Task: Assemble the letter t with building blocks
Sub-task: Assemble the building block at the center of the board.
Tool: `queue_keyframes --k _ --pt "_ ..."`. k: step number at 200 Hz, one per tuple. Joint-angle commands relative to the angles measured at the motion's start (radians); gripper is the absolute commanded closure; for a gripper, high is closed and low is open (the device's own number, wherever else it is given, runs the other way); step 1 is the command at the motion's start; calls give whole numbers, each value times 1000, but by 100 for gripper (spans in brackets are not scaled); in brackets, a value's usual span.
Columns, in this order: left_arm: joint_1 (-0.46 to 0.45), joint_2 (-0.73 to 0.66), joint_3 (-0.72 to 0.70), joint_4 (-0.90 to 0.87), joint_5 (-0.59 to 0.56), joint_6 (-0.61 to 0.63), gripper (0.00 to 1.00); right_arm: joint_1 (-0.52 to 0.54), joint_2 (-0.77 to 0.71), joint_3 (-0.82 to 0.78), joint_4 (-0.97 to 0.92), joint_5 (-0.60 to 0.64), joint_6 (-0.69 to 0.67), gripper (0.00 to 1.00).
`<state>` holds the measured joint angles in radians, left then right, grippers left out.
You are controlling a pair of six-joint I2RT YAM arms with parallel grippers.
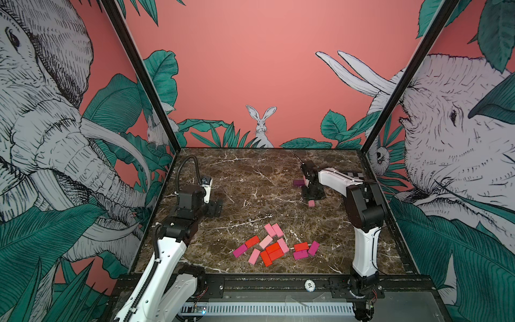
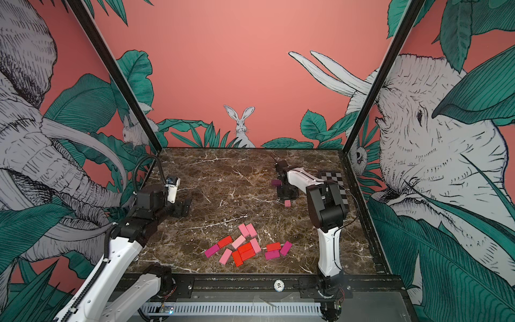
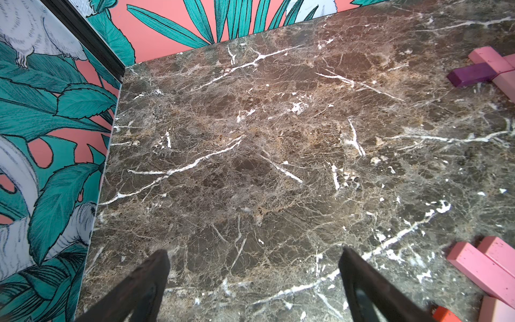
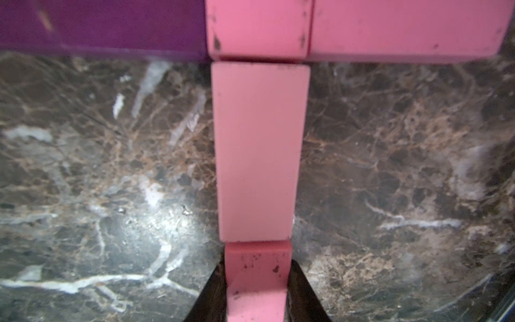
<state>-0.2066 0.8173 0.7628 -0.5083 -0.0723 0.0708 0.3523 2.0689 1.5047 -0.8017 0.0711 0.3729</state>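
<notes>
At the far right of the table, the right wrist view shows a dark purple block (image 4: 106, 25) and two pink blocks (image 4: 257, 28) in a row. A light pink block (image 4: 257, 150) runs from the middle one toward my right gripper (image 4: 257, 264). That gripper is shut on a darker pink block (image 4: 256, 292), which butts against the light pink block's end. In both top views this gripper (image 1: 311, 198) (image 2: 287, 199) points down at the table. The loose building blocks (image 1: 274, 248) (image 2: 246, 248) lie in a pile near the front. My left gripper (image 1: 214, 207) (image 3: 256, 267) hangs open over bare marble at the left.
A black-and-white checkered board (image 1: 352, 175) lies at the right edge behind the right arm. Printed walls close the marble table (image 1: 245, 178) on three sides. In the left wrist view, pink blocks (image 3: 479, 264) of the pile sit off to the right of the fingers.
</notes>
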Motion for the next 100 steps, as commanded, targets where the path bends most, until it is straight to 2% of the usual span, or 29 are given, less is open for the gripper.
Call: queue_keyframes --k 1,100 --pt "0 -1 4 -11 -9 -1 3 -9 36 11 2 8 -5 67" --pt "0 -3 5 -12 -7 -1 3 -9 28 4 19 -8 5 67"
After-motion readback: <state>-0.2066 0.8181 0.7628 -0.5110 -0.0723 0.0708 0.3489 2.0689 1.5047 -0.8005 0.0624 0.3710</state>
